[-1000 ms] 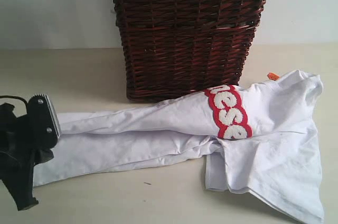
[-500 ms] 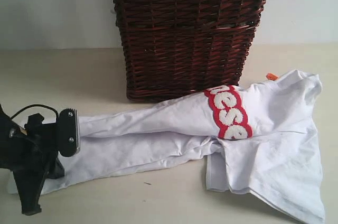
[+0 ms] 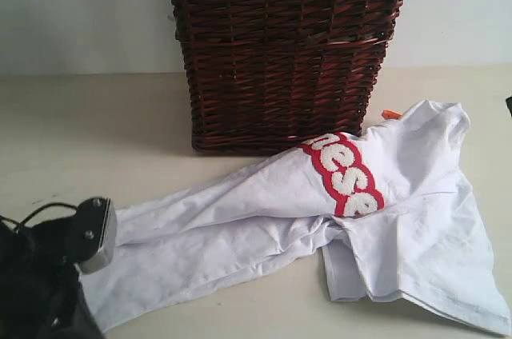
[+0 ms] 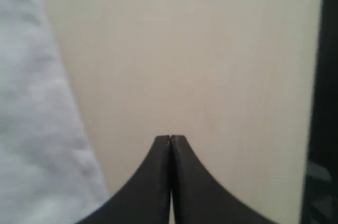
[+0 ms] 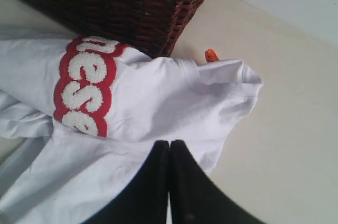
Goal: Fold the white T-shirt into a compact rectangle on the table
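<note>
Left gripper [image 4: 170, 139]: near left. It is pinched shut with nothing in it. It hangs over bare table [image 3: 96, 123], just beside the shirt's near-left end.
Shirt [image 3: 264, 211]: on the table, in front of the basket. It is bunched into a long, wrinkly strip from near left to the right side. The right part lies wider and flatter.
Shirt step: I think this is the spreading-out part. No neat fold is made yet.
Shirt next move: both grippers look like they must open, go down to the cloth edges and grab them. Then the shirt can be pulled flat before any folding.
Right gripper [image 5: 169, 142]: on the right, closed tight. Its tips are over the shirt near a sleeve. It does not seem to hold any cloth.
Letters [image 3: 346, 173]: fuzzy white with red around them. I can read "ese", with part of one more letter before it.
Tag [image 3: 390, 113]: small and orange, at the shirt's far edge. It is too tiny to read.
Basket [image 3: 280, 51]: far middle, dark brown wicker. No writing on it.
</note>
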Action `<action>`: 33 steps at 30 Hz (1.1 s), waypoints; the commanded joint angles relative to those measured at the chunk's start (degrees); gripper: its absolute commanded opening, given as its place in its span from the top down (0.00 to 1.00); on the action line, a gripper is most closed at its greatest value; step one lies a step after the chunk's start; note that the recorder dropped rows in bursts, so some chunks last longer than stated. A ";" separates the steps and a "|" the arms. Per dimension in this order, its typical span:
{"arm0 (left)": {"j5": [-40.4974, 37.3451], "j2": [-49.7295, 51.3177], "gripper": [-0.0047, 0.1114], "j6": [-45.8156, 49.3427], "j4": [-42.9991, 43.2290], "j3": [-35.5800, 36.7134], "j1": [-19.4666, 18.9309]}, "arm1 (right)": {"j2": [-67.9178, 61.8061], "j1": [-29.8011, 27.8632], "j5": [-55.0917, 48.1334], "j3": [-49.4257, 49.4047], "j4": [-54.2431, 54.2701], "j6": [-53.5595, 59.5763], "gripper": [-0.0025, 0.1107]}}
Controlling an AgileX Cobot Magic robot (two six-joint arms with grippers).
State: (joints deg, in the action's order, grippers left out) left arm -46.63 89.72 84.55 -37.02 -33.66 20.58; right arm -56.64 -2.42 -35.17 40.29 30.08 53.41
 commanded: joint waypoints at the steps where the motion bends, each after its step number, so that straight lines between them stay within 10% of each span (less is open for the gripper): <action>1: 14.93 -1.01 0.96 1.61 -8.18 -2.78 0.02 | -1.99 -0.20 -4.07 -0.06 0.97 5.00 0.98; 22: 0.65 9.30 0.96 11.19 -6.07 -2.21 0.02 | -2.04 -0.20 -3.93 -0.06 7.38 5.53 0.98; 33: 17.92 2.08 0.96 15.25 -23.52 -4.33 0.02 | -2.16 -0.20 -3.93 -0.06 8.00 9.45 0.98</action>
State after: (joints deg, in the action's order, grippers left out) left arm -32.37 91.33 96.30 -55.10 -37.77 20.58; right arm -58.61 -2.42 -39.40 40.29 37.66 61.43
